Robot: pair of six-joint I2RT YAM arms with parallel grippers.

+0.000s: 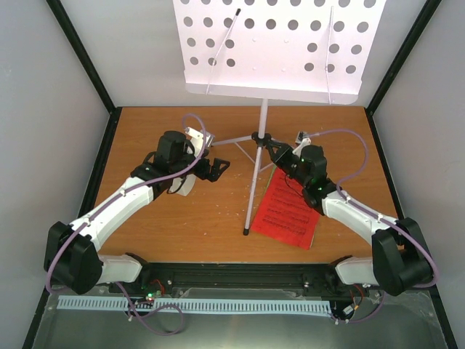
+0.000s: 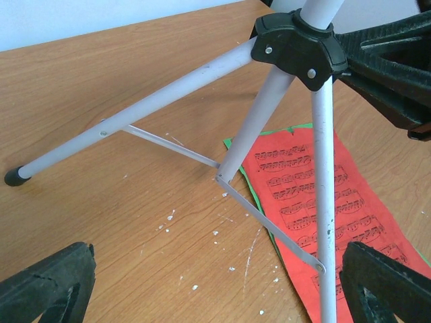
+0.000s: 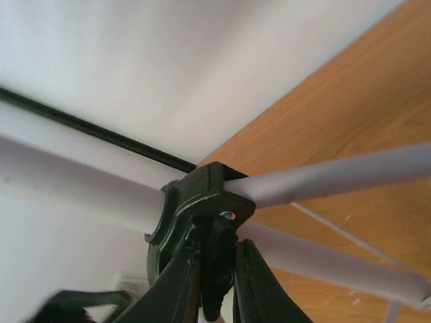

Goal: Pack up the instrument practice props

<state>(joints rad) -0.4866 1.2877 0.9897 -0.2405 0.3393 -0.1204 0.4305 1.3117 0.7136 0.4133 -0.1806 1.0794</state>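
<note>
Clamping the music stand [image 1: 276, 73] hub is the right hand [image 1: 272, 150].

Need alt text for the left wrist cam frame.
The music stand's silver tripod stands on the wooden table, its legs spreading from a black hub that the right gripper meets from the right. A red sheet-music page over a green page lies by the legs; the open left gripper frames the bottom corners.

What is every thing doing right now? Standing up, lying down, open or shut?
music stand: standing upright, tripod legs spread.
red page: lying flat.
green page: flat under the red page, only its edge showing.
left gripper: open, holding nothing.
right gripper: shut on the music stand where its legs join.
</note>
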